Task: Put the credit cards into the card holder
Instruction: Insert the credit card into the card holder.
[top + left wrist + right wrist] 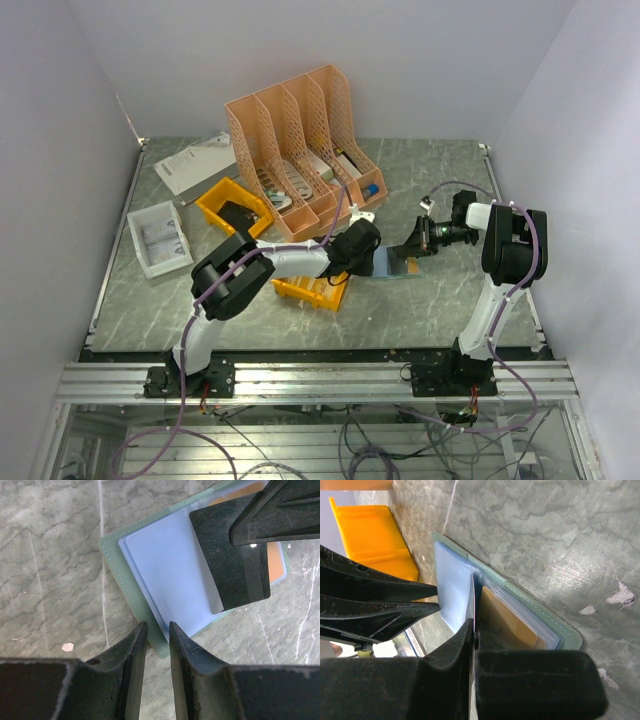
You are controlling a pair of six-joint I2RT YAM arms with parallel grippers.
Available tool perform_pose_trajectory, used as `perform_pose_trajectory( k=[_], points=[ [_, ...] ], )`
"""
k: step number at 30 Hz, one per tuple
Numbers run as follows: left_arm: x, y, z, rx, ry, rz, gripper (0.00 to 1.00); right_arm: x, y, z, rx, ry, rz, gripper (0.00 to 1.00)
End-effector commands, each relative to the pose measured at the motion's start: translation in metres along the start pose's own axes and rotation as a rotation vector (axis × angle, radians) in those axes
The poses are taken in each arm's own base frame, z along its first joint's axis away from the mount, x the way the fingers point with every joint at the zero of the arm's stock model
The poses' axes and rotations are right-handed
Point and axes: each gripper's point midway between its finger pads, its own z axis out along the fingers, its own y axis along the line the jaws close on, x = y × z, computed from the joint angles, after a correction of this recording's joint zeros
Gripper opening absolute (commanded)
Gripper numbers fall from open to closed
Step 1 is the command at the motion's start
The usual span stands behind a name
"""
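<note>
Card holder (398,263) lying open and flat on the grey marbled table (50,560), mid-table between both grippers, just right of a yellow bin (312,291). Green outer rim, light blue sleeves inside, tan card (276,562) tucked into one half. Right gripper (472,630) pinched tight on a dark card (230,570) with a stripe, which overlaps the blue page. Left gripper (157,630) fingers a narrow gap apart at the holder's near edge; can't tell if they grip it.
</note>
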Motion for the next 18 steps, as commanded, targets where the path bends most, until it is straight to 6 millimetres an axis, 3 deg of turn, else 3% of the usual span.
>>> perform_pose_trajectory(
  k=[1, 18],
  points=[
    [0.0166, 0.0083, 0.0137, -0.009, 0.059, 0.016, 0.36, 0.0073, -0.0078, 0.0064, 0.022, 0.035, -0.006, 0.00],
    [0.0198, 0.0071, 0.0176, -0.002, 0.078, 0.015, 0.36, 0.0073, 0.0001, 0.0145, -0.026, 0.043, -0.004, 0.01]
  ],
)
